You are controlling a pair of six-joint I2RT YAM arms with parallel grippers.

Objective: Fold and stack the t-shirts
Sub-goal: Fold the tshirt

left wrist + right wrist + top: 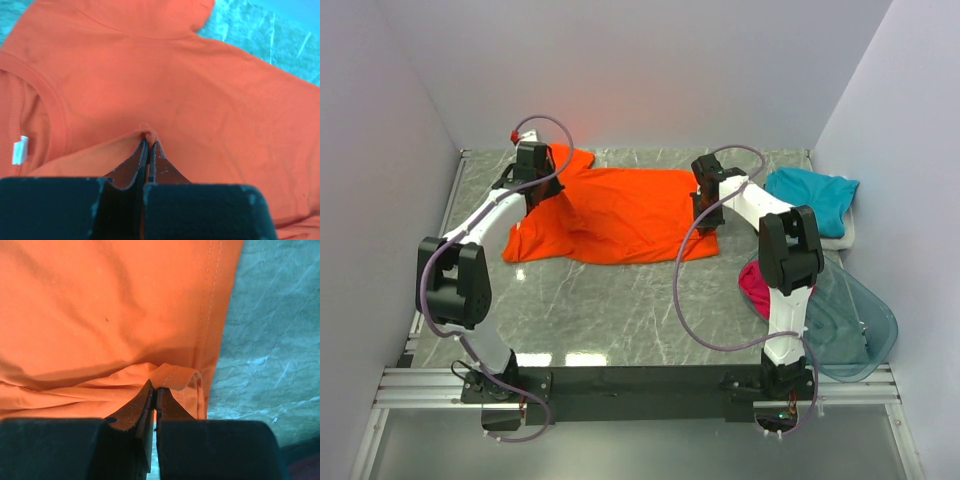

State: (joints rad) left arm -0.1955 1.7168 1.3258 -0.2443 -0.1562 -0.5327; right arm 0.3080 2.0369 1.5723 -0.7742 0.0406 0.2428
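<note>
The bright orange t-shirt lies spread across the far middle of the table. My left gripper is shut on a pinch of its cloth near the collar. My right gripper is shut on the folded hem at the shirt's right edge. The teal t-shirt lies folded on a pale whitish one at the far right. The magenta-pink t-shirt lies bunched in the tub, partly hidden by my right arm.
A clear bluish plastic tub sits at the near right edge. White walls close in the table on three sides. Bare marble table shows in front of the orange shirt.
</note>
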